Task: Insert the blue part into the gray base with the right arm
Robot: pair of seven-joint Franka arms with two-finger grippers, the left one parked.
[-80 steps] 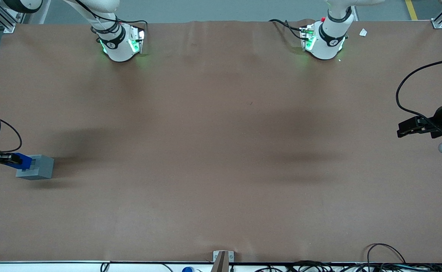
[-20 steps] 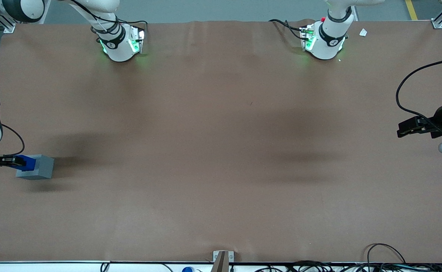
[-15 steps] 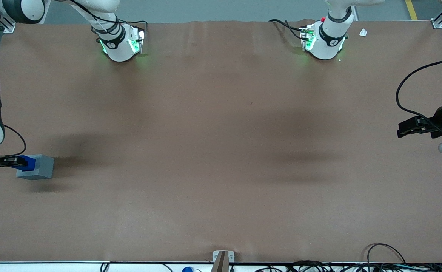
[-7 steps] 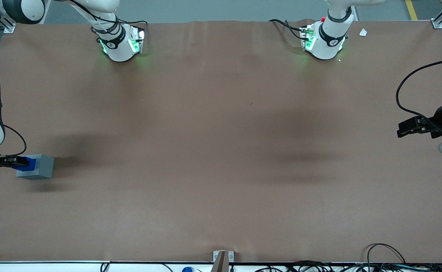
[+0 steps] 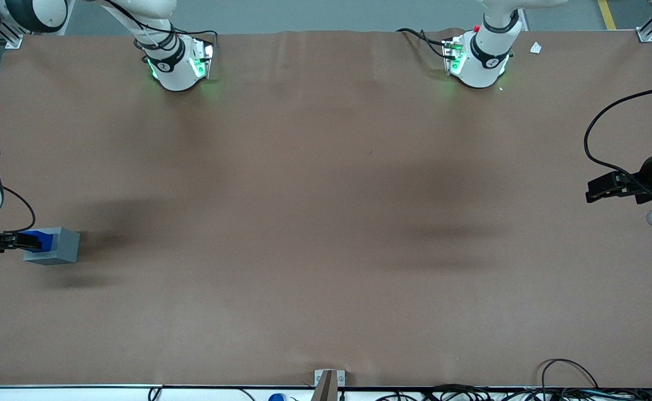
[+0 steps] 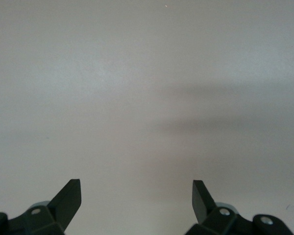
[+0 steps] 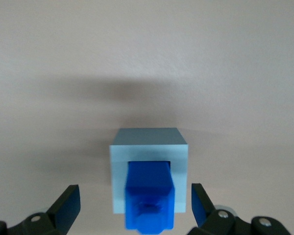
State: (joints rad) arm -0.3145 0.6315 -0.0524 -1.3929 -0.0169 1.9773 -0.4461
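At the table's (image 5: 326,223) working-arm edge, we see one blue part (image 7: 149,196) seated in one gray base (image 7: 149,147); the gripper (image 7: 135,208) hangs above, fingers spread apart.

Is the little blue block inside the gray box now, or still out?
In. The small blue plastic block sits in the light gray cube's square recess, its stepped end sticking out. The black two-finger gripper is open around it, not touching.

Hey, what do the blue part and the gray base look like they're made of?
Blue part: probably hard plastic, with uniform saturated colour, a smooth slightly glossy face and crisp moulded edges. Gray base: likely matte plastic too, flat pale gray with sharp corners, though painted metal can't be ruled out. The open pincer straddles both without touching.
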